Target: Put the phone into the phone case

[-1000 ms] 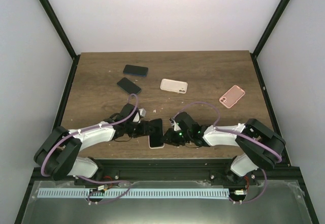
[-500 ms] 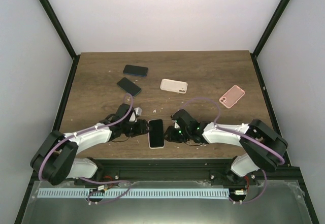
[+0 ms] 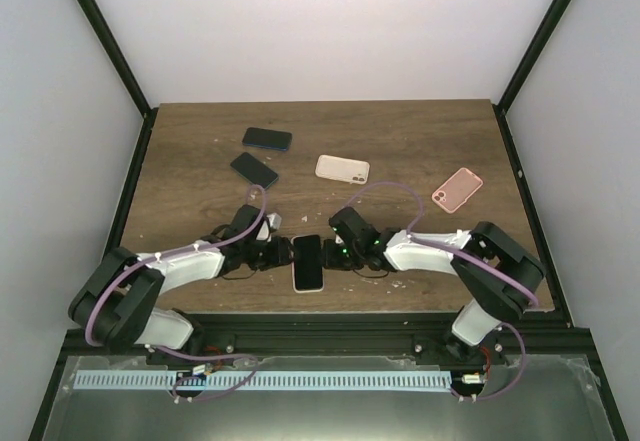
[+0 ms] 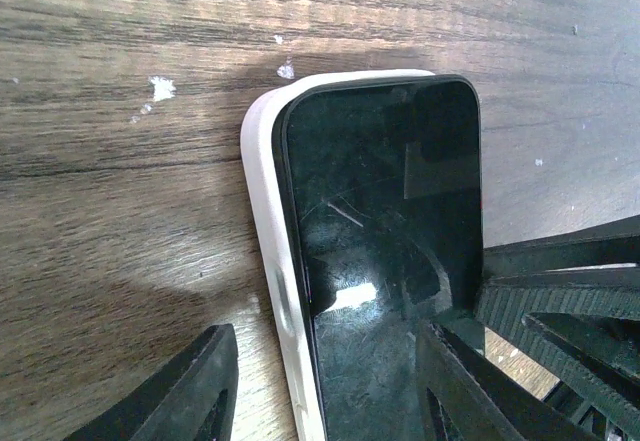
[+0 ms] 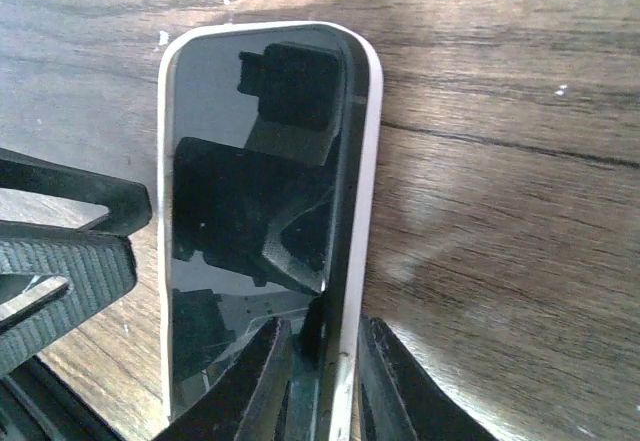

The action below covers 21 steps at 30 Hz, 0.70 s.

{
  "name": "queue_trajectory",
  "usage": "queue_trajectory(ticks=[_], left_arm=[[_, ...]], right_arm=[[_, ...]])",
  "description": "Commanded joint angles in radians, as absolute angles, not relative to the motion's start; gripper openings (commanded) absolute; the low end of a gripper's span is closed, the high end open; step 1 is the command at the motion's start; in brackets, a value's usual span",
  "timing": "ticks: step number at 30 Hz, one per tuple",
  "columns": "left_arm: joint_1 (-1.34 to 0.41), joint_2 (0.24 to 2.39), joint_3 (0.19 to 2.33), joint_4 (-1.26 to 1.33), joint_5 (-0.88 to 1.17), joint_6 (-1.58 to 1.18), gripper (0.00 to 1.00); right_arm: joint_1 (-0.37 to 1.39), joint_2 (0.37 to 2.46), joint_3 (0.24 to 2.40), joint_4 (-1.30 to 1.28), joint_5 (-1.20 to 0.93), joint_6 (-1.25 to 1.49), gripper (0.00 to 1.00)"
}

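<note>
- the phone lies screen up close to the near edge of the table, between my two arms. it sits in a white phone case. from above, only a thin pale rim shows around the dark glass.
- the left gripper is at the phone's left long side with its fingers apart. on its wrist camera one finger is over bare wood, clear of the case wall, and the other is over the screen. i cannot tell whether that one touches the glass.
- the right gripper is at the opposite long side. on its wrist camera the two fingers stand close together, with the case wall and the phone's edge filling the gap. i read it as still closing on the rim of the phone case.
- along that rim a dark band runs between the glass and the white wall. i cannot tell whether the phone is fully seated there or sits a little proud.
- both wrist cameras cut off the end of the phone nearest the lens, and the fingers cover that part.
- from above, the grippers are black against a black screen, so their fingertips are hard to make out.
- farther back lie two dark slabs, phones or cases i cannot tell, a cream case and a pink case, all well apart from the grippers.
- small white flecks dot the wood beside the phone.
</note>
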<state>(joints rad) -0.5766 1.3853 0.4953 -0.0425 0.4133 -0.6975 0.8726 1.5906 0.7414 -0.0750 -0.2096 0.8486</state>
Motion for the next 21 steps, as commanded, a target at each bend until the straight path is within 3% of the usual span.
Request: queue_trajectory(ticks=[1, 10, 21], left_arm=[[-0.574, 1.408, 0.49, 0.007, 0.437, -0.68, 0.5], [-0.573, 1.44, 0.492, 0.036, 0.46, -0.673, 0.42], [-0.573, 1.459, 0.491, 0.091, 0.525, -0.658, 0.37]], right_arm=[[0.868, 1.608, 0.773, -0.071, -0.188, 0.83, 0.19], [0.868, 1.627, 0.759, 0.016, -0.253, 0.796, 0.11], [0.868, 1.676, 0.76, 0.087, -0.337, 0.755, 0.1]])
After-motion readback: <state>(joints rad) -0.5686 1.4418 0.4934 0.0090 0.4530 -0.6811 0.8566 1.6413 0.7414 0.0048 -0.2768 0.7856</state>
